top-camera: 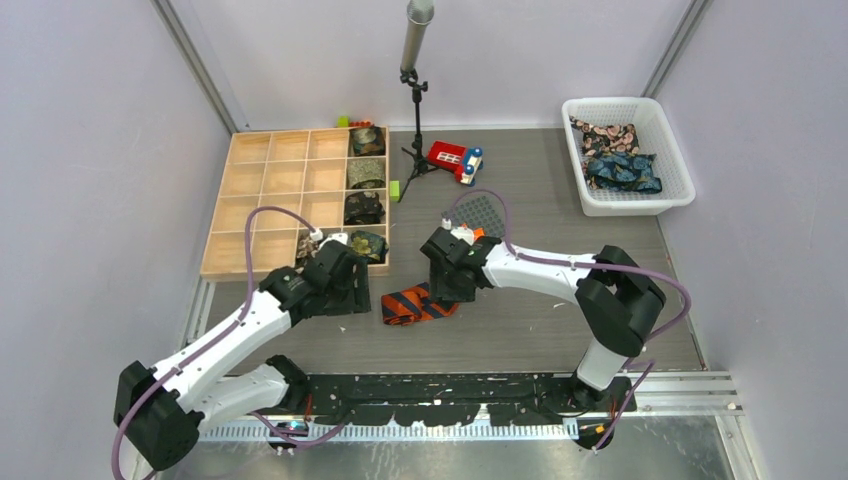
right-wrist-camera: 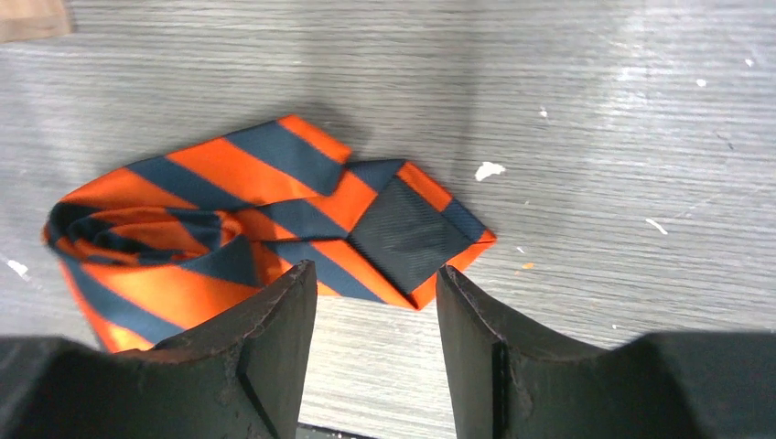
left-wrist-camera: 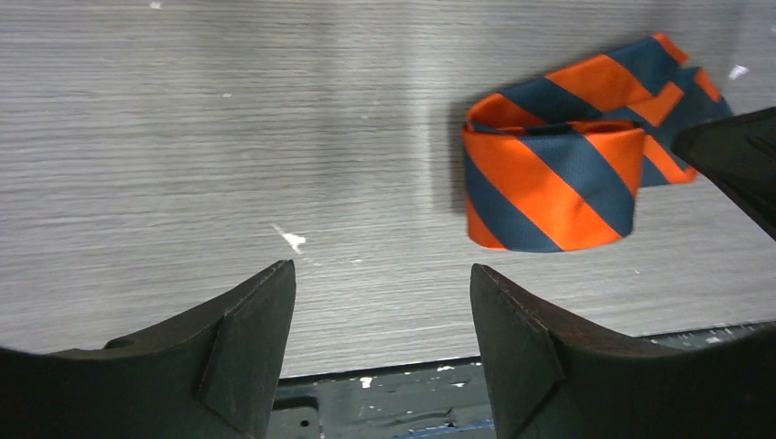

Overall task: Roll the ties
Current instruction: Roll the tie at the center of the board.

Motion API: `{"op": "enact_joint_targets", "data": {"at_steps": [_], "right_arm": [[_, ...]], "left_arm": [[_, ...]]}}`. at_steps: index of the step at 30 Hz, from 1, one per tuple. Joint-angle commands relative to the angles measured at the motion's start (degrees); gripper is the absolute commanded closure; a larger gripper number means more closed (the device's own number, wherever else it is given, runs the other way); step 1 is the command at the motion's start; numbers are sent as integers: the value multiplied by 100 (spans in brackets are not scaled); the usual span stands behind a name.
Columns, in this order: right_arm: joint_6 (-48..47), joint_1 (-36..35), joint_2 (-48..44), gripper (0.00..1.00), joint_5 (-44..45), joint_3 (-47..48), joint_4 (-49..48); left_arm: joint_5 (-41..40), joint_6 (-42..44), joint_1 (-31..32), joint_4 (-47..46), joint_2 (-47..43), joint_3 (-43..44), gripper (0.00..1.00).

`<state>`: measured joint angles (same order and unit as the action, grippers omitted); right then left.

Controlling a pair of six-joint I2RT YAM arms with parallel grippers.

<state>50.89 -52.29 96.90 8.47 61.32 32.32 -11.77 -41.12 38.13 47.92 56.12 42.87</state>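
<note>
Two white-and-black robot arms [top-camera: 230, 340].
Black joints [top-camera: 620, 300], white links [top-camera: 535, 268], looping purple cables [top-camera: 247, 250]; matte black wedge-shaped fingers [left-wrist-camera: 242, 357].

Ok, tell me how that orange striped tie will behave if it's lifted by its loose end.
Probably floppy: the striped tie is thin fabric lying slack on the table. Lifted by its loose end, the coil would likely unwind, since nothing pins it. Pushed, it would probably slide or crumple rather than roll.

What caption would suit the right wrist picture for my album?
Open jaws poised over a partly rolled orange-and-navy striped tie on the grey table.
</note>
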Motion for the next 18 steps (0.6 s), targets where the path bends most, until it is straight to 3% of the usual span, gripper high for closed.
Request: {"op": "enact_joint_targets", "data": {"at_steps": [1,7,12,18], "right_arm": [[-489,-28,-381,44,-216,433,259],[-549,-30,-585,41,-1485,462,-457],[-455,-30,-416,43,-1823,440,-804],[-391,-29,-72,51,-2086,340,-1139]], "left_arm": [[865,-74,-116,-1037,-259,-338,28],[1495,-274,-312,-1767,-483,-841,25],[1957,-350,-482,-2278,-502,-1131,23],[2326,-349,-599,-2630,-374,-1283,23]]}}
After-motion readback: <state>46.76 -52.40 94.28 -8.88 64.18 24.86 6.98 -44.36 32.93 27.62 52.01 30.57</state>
